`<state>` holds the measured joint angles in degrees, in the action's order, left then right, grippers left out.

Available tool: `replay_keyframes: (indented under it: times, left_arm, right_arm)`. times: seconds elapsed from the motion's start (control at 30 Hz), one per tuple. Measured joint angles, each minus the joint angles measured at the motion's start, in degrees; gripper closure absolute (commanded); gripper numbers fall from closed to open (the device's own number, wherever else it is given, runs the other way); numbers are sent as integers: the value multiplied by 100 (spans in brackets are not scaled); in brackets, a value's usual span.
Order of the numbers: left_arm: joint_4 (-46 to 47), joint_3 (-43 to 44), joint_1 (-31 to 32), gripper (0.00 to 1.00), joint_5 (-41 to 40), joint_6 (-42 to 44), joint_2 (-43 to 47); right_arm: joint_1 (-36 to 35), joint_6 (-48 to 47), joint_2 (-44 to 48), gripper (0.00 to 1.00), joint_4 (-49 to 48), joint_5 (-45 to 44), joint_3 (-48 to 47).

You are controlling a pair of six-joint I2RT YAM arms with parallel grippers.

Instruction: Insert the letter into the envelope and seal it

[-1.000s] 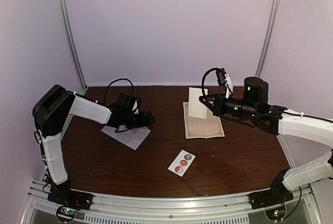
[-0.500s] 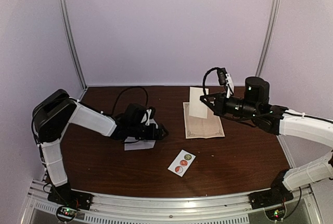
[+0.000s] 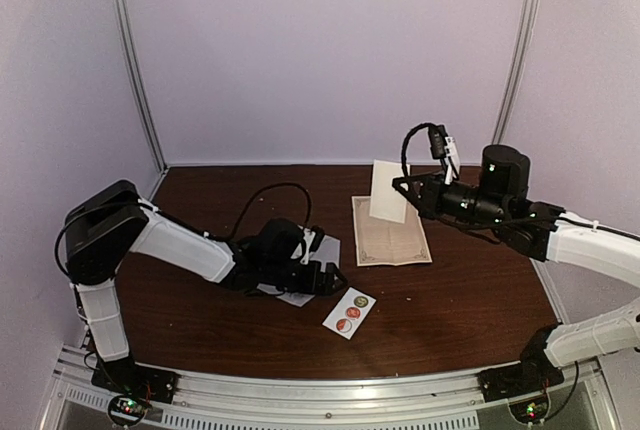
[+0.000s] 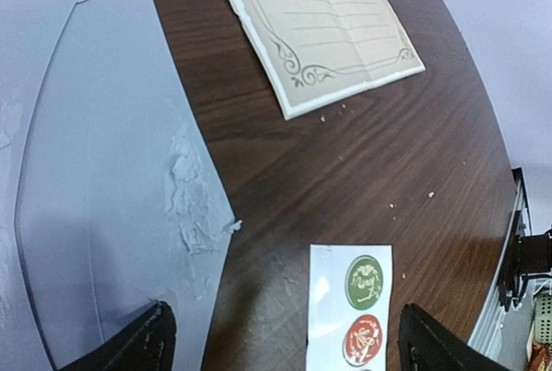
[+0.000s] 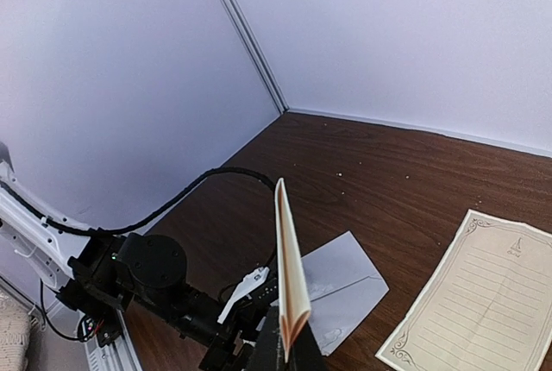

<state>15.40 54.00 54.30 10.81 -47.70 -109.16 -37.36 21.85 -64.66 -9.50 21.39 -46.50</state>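
The left arm has stretched rightward toward the middle of the worktop (image 3: 460,290), and the envelope (image 3: 324,247) now lies farther right than a second ago, while the right arm has lifted a little. Nearest the arm bases, the sticker strip (image 3: 349,312) lies flat with its round stickers facing up. Just behind it is the left end effector (image 3: 318,275), low over the wood with its fingers spread wide and nothing between them. In the left wrist view one finger stands over the envelope (image 4: 95,172) and the other beyond the sticker strip (image 4: 349,311). The envelope lies flat, just beside the strip. Farther back a lined sheet (image 3: 390,230) rests flat. Above its far edge the right end effector (image 3: 408,190) is clamped on a folded letter (image 3: 388,191), held upright off the worktop.
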Motion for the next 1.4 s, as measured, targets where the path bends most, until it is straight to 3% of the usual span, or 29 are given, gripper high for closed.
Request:
replay_keyframes:
  times: [0.2,0.43,0.53,0.63,0.87,1.07,1.4]
  left_arm:
    - [-269,0,249,9,59,4,245]
    - [-1270,455,236,5,-188,496,1327]
    - [-1840,951,31,5,-223,957,1681]
    - [-2170,1167,-570,6,-136,1303,1762]
    - [-2793,1425,-1759,20,210,1982,1019]
    - [-2957,1572,-1886,30,514,2317,310]
    - [-3014,1582,-2017,30,715,2599,20]
  right_arm:
    - [17,219,66,100,122,-94,0]
    - [70,546,98,100,455,-345,-4]
    - [76,706,59,100,509,-363,-7]
    - [76,920,-118,100,551,-365,-48]
    - [63,1746,-826,100,522,-317,-153]
    - [-17,2470,-1482,100,402,-280,-157]
    - [-118,3027,-2688,100,46,-120,-570]
